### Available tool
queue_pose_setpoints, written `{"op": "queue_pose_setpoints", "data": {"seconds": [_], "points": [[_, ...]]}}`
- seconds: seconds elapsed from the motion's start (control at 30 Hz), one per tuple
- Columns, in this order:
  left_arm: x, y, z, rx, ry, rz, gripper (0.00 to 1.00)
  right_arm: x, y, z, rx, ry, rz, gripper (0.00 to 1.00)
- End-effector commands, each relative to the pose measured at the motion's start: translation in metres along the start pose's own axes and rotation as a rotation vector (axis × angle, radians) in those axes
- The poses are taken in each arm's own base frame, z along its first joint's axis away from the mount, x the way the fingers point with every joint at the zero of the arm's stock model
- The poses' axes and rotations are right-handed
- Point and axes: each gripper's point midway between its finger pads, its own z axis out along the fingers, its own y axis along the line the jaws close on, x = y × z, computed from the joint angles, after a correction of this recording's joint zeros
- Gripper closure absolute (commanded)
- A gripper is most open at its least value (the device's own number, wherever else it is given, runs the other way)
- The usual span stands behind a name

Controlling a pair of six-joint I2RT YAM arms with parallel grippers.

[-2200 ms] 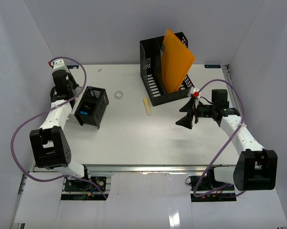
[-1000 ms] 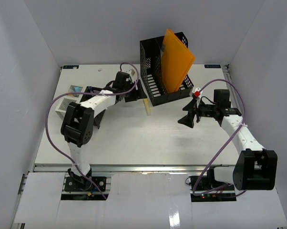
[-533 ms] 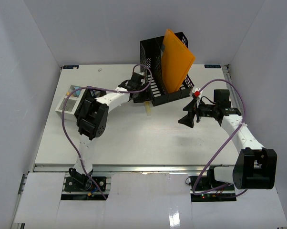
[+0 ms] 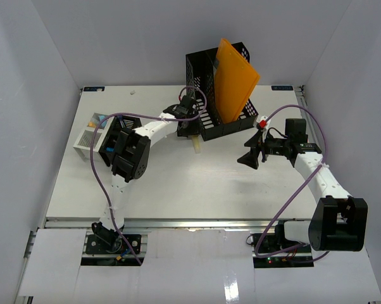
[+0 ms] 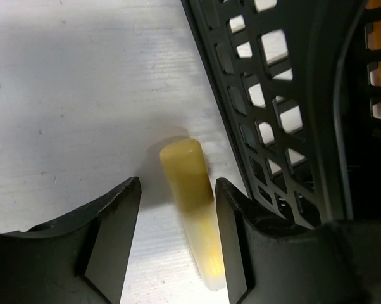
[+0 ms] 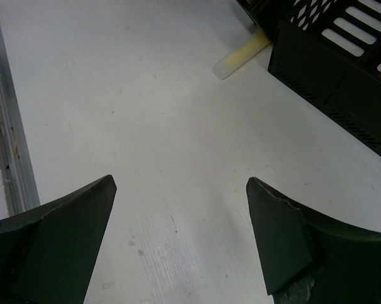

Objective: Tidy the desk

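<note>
The white table [image 4: 178, 190] fills the floor of the white-walled booth, with its metal rail [image 4: 190, 221] along the near edge where both arms are bolted. The left arm reaches far across to the middle of the back half. There the left tool [image 5: 178, 182] is down at the surface with its jaws moderately apart, one on each side of a pale yellow stick [image 5: 193, 209] that lies flat on the table. In the left wrist view the stick sits close to the finger nearer the mesh and there is a clear gap to the other finger; I cannot tell whether it touches the near one. Just beside the stick stands the black mesh file holder [image 4: 206, 120], upright near the back edge. A large orange folder [image 4: 235, 79] stands in it and leans to the right. Over on the left side, a small white slotted organizer box [image 4: 88, 136] rests on the table, partly behind the left arm. The right tool [image 6: 181, 182] hangs over bare table in front of the file holder, its jaws spread wide with nothing between them.
</note>
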Motion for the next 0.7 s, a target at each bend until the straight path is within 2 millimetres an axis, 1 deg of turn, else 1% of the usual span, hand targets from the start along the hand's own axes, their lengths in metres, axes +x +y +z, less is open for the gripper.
{"op": "queue_pose_setpoints", "data": {"seconds": [0.0,0.13,0.2,0.27,0.33,0.4,0.47,0.57,0.67], "points": [[0.009,0.014,0.005,-0.085,0.044,0.071,0.39,-0.004,-0.002,-0.002,0.003,-0.014,-0.002,0.1],[0.017,0.033,0.006,-0.159,0.06,0.125,0.38,-0.004,-0.003,-0.003,0.005,-0.015,-0.001,0.1],[0.021,0.042,0.003,-0.192,0.065,0.149,0.4,-0.004,-0.002,-0.003,0.004,-0.016,-0.001,0.1],[0.02,0.051,-0.005,-0.225,0.058,0.187,0.41,-0.004,-0.002,-0.003,0.004,-0.016,-0.001,0.1],[0.024,0.06,-0.008,-0.255,0.074,0.216,0.43,-0.004,-0.002,-0.003,0.004,-0.016,-0.001,0.1],[0.029,0.065,-0.01,-0.266,0.093,0.232,0.46,-0.004,-0.003,-0.004,0.005,-0.016,-0.002,0.1],[0.033,0.069,-0.011,-0.267,0.113,0.231,0.57,-0.004,-0.003,-0.004,0.007,-0.015,-0.002,0.1],[0.036,0.068,-0.014,-0.254,0.126,0.218,0.67,-0.003,-0.004,-0.005,0.014,-0.014,-0.001,0.1],[0.038,0.064,-0.017,-0.227,0.132,0.187,0.7,-0.002,-0.005,-0.005,0.015,-0.015,0.001,0.1]]}}
